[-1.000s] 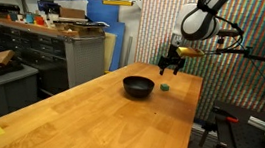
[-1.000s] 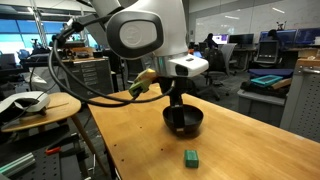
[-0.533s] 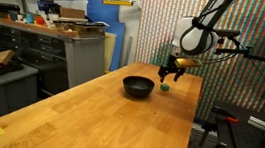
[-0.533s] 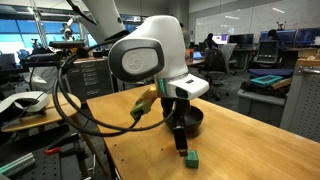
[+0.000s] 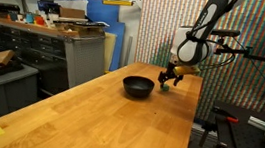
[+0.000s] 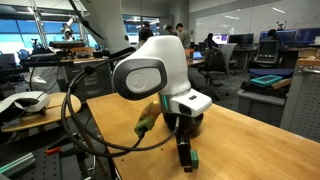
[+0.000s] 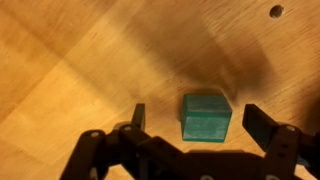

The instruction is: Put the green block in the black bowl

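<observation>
The green block (image 7: pixel 206 117) lies on the wooden table between my open fingers in the wrist view. My gripper (image 7: pixel 198 122) is open, low over the block, not touching it as far as I can tell. In an exterior view the gripper (image 6: pixel 185 158) stands right at the block (image 6: pixel 192 158), which peeks out beside the fingers. The black bowl (image 5: pixel 138 86) sits on the table just beside the gripper (image 5: pixel 164 81); in an exterior view the bowl (image 6: pixel 196 122) is mostly hidden behind the arm.
The long wooden table (image 5: pixel 98 115) runs toward the camera. The block lies near a table edge (image 6: pixel 150 165). A grey workbench with clutter (image 5: pixel 61 41) stands beyond the table. A small hole in the tabletop (image 7: pixel 275 12) shows in the wrist view.
The arm has come down and moved a little sideways over the green block. The block and bowl have not moved.
</observation>
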### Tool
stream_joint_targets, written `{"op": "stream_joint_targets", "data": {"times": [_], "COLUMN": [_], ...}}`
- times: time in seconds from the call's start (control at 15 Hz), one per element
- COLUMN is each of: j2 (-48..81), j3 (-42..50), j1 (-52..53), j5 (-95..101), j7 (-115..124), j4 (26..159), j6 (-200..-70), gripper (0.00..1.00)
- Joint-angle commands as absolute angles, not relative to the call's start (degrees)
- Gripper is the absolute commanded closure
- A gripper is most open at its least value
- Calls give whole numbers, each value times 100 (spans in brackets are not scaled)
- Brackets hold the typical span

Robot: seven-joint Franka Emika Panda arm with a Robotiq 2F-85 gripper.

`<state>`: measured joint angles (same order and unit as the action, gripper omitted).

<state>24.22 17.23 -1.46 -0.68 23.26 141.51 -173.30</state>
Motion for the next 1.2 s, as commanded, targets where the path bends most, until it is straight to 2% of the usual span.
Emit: {"op": "stream_joint_targets", "data": {"times": [0.0,0.07,0.13,0.47,0.6,1.13], "j2": [2586,2586,2597,2477,2412,1945], "j3": [1646,1614,1616,1371,1300,1494], "j1": [-216,-256,-263,-486,-540,-394], "j5": [-401,-461,-503,-668,-686,-502], "j7": [2094,2058,2036,1738,1642,1538], "j4": [13941,13909,13874,13829,13858,13942], "j6": [-17509,-17513,-17524,-17309,-17214,-16734], "gripper": [0,25,27,67,79,79]}}
